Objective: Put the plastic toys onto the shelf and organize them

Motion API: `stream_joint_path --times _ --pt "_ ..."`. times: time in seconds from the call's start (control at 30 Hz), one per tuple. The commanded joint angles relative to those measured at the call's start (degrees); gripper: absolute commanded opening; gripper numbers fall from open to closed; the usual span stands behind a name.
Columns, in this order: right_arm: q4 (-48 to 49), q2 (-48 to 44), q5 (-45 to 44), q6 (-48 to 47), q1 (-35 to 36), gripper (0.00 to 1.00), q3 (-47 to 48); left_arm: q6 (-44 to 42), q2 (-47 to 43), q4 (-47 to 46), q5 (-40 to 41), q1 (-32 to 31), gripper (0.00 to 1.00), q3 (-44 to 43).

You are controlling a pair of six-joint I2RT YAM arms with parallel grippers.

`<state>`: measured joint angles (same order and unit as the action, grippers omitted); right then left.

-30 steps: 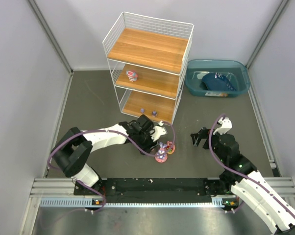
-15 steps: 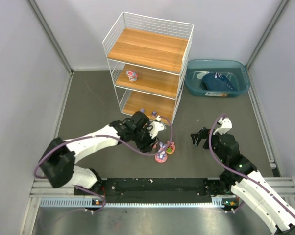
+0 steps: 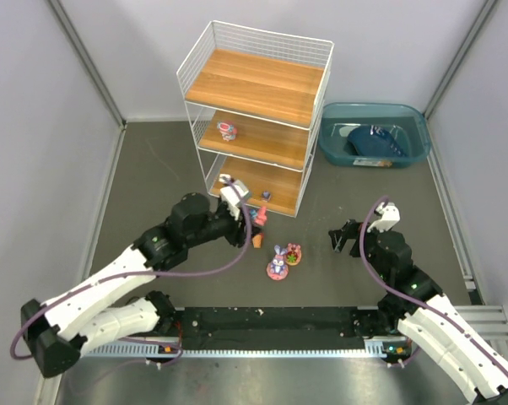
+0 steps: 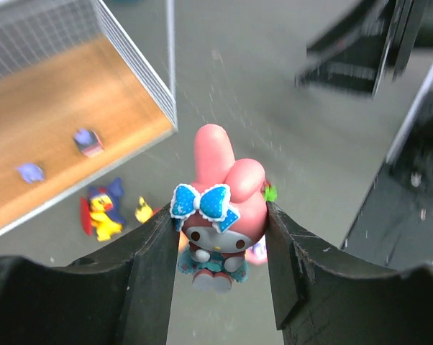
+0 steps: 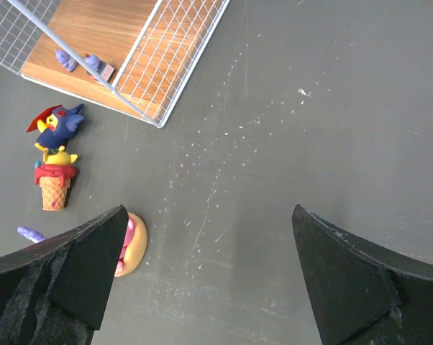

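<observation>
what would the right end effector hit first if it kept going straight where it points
Likely just the bare grey table top: the open right end effector aims at it, toys and shelf off to one side.

You're looking at a dark grey matte floor (image 3: 153,181), scuffed and flecked with white specks in the right wrist view. Pale grey panels box it in: left wall (image 3: 43,126), back wall (image 3: 389,42), right wall (image 3: 490,177), with metal strips running up the corners. A teal bin (image 3: 338,135) sits at the far right with a dark blue item (image 3: 374,141) in it. A brushed metal plate (image 3: 262,380) lines the near edge. The light is even and soft.
</observation>
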<state>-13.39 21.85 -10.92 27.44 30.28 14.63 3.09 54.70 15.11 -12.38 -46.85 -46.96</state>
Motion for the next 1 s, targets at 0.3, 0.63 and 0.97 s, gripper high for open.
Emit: stream_joint_path --times 0.3,0.63,0.97 --pt "0.8 -0.2 -0.9 -0.4 0.6 0.99 0.1 6.1 -5.3 -37.2 16.9 -0.2 0.0 5.4" --pt "0.8 -0.3 -0.9 -0.4 0.6 0.99 0.0 2.0 3.1 -51.5 24.2 -0.2 0.0 3.9" --pt "1.2 -0.2 -0.8 -0.4 0.6 0.99 0.0 0.2 10.1 -59.9 26.5 -0.1 0.0 1.6"
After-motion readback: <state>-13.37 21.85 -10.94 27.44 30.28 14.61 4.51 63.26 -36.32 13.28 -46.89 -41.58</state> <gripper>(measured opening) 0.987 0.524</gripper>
